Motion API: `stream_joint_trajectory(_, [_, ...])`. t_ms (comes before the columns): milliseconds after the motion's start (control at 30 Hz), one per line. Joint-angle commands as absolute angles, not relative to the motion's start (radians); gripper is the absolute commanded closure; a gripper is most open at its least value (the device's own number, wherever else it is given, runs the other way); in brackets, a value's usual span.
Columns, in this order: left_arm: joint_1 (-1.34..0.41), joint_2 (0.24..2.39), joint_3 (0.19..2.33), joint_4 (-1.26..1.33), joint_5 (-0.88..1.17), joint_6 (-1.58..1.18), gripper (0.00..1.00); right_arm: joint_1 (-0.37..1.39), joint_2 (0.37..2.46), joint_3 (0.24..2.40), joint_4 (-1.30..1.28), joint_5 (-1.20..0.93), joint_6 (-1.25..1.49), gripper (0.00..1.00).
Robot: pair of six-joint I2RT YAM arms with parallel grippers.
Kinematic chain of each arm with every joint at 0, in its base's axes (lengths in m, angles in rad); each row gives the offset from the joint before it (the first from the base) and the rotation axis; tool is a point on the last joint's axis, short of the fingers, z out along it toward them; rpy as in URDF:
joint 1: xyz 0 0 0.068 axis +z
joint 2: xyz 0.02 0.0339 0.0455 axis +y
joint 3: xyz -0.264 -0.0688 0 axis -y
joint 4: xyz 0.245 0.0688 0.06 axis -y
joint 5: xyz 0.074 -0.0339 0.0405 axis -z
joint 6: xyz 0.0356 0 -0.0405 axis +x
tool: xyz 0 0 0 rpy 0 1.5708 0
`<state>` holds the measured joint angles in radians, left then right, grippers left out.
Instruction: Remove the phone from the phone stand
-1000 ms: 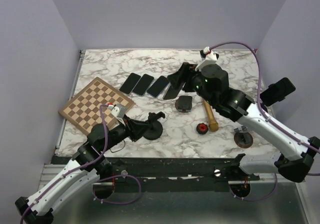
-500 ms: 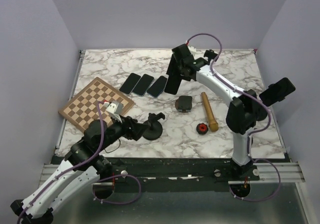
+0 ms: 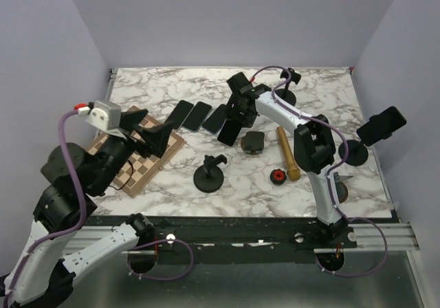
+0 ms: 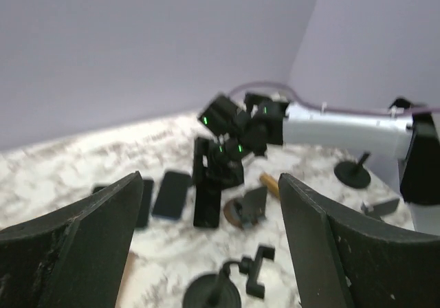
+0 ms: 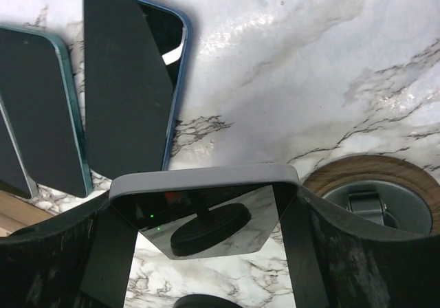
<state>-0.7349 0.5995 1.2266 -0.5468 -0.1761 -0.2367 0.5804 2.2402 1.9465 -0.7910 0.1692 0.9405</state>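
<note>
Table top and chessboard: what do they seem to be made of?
Table top: looks like glossy white marble, by its grey veins and reflections; may be printed laminate. Chessboard: apparently wood, by its brown light and dark squares, matte.

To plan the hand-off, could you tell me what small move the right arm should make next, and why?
Probably lower the phone flat onto the marble table beside the three lying phones, then open. The right gripper grips it tilted next to them, apart from the phone stand, which stands empty.

Overhead downward; left wrist far, right close; phones (image 5: 127, 81) shared.
</note>
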Motion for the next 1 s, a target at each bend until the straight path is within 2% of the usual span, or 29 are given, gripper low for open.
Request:
stream_joint_trajectory(0, [-0.732, 0.685, 1.406, -0.475, -0.272, -0.035, 0.12, 0.568, 2.231, 1.913, -0.768, 0.169, 1.041, 0.99])
stream_joint_trajectory(100, [-0.733, 0.717, 1.41, -0.406, -0.31, 0.042, 0.12, 0.556, 2.246, 1.897, -0.775, 0.184, 1.086, 0.99])
stream_joint_trajectory(233, [-0.733, 0.714, 1.297, -0.306, -0.398, 0.116, 0.13, 0.545, 2.252, 1.871, -0.779, 0.217, 1.145, 0.99])
stream_joint_trajectory(533, [-0.733, 0.53, 0.936, -0.028, -0.483, 0.182, 0.11, 0.531, 2.305, 1.884, -0.762, 0.236, 1.18, 0.87])
stream_joint_trajectory(967, [-0.734, 0.522, 0.858, 0.065, -0.52, 0.186, 0.11, 0.53, 2.386, 1.911, -0.705, 0.174, 1.237, 0.79])
